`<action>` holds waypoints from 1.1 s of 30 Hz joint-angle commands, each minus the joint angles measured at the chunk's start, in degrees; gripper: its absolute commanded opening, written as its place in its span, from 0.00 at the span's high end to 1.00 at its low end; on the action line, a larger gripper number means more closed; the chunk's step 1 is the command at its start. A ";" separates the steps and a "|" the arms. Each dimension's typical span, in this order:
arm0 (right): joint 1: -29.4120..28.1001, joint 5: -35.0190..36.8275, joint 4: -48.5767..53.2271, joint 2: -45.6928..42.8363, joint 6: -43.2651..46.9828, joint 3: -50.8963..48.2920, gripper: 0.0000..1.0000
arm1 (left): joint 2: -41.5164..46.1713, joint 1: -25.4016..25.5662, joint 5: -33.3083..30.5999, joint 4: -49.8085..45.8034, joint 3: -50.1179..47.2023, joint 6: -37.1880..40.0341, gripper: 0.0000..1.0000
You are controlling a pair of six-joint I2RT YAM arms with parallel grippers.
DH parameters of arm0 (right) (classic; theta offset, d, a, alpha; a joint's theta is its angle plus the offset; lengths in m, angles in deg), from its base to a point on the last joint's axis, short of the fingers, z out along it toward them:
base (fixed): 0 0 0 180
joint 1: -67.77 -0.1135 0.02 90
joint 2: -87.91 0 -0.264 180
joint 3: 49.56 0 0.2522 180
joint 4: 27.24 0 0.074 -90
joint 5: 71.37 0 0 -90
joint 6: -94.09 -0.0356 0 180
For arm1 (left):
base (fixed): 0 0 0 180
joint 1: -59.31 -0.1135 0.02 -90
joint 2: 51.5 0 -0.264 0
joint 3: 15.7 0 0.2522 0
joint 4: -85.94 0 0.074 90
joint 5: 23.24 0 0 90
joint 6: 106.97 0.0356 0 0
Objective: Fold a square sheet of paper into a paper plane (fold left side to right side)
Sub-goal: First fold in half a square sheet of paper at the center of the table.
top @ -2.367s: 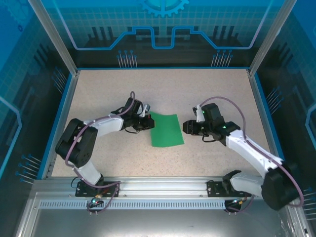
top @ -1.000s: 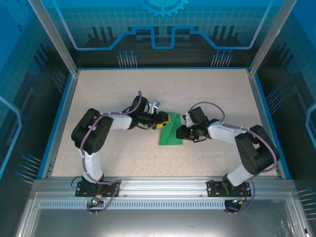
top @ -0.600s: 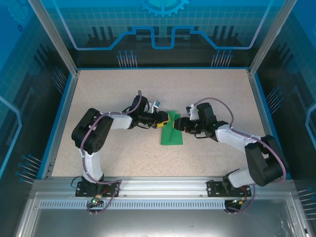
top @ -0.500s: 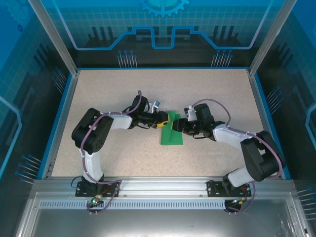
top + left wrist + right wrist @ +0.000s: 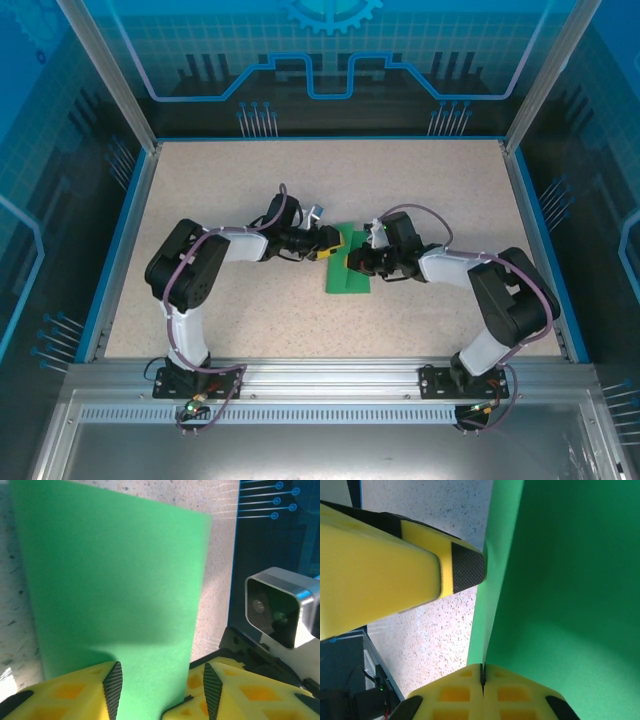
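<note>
The bright green square sheet of paper [image 5: 349, 281] lies mid-table, partly folded, with one flap lifted. My right gripper [image 5: 357, 262] is at its middle and is shut on the raised paper edge [image 5: 492, 610]; its yellow fingers [image 5: 455, 695] meet at the pinch. My left gripper [image 5: 331, 248] reaches in from the left at the sheet's top. Its jaws stand apart, and the green sheet [image 5: 110, 580] runs between the black pads [image 5: 113, 687] without being pinched. No finished paper plane shape is in view.
The speckled table [image 5: 250, 190] has a blue rim [image 5: 128, 230] on three sides, and metal frame posts [image 5: 105, 75] stand at the back corners. The two arms meet closely over the sheet. The right wrist's camera housing [image 5: 280, 607] sits just beyond the left fingers.
The right gripper has closed on the lifted paper edge and shifted slightly left. The left gripper has stayed at the sheet's top. The sheet is narrower than at first.
</note>
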 commanded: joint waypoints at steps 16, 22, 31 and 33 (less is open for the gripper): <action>3.30 10.28 17.87 1.27 10.62 5.17 0.95 | 1.24 4.02 -12.76 -20.13 5.77 10.37 0.42; 3.38 10.16 17.59 1.49 10.67 5.11 0.93 | -1.54 6.00 -15.02 -23.73 9.16 11.47 0.47; 4.59 14.43 21.32 -5.41 13.65 3.92 0.65 | -5.35 7.06 -17.55 -26.42 11.60 12.00 0.56; 5.20 17.12 24.16 -7.57 15.10 3.56 0.56 | -5.62 7.09 -17.68 -26.46 11.71 11.84 0.57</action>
